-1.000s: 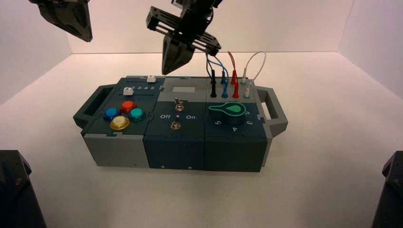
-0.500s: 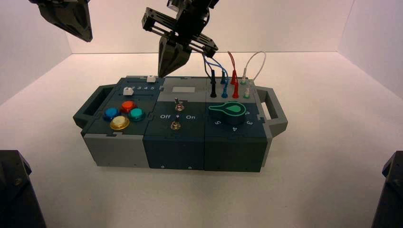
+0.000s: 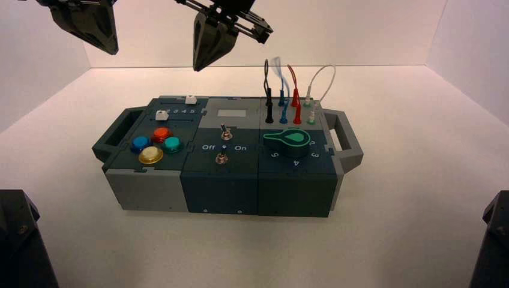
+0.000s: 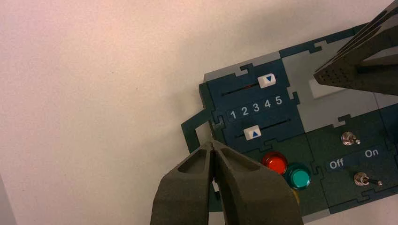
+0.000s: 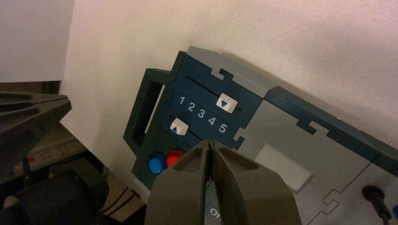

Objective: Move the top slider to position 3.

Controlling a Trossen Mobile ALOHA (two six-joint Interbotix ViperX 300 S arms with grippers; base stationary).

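hovering beyond the box's far edge, the black tapering right gripper (image 3: 197,68) is held closed and empty. the closed black left gripper (image 3: 114,52) is parked above and left of the box. the small white top slider (image 4: 266,80) is seated, seemingly, between 4 and 5, off position 3 (image 4: 256,107).

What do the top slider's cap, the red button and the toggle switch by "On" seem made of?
Top slider's cap: likely matte white plastic, evenly coloured. Red button: probably glossy translucent plastic, given its shine. Toggle switch: apparently metal, with a shiny collar.
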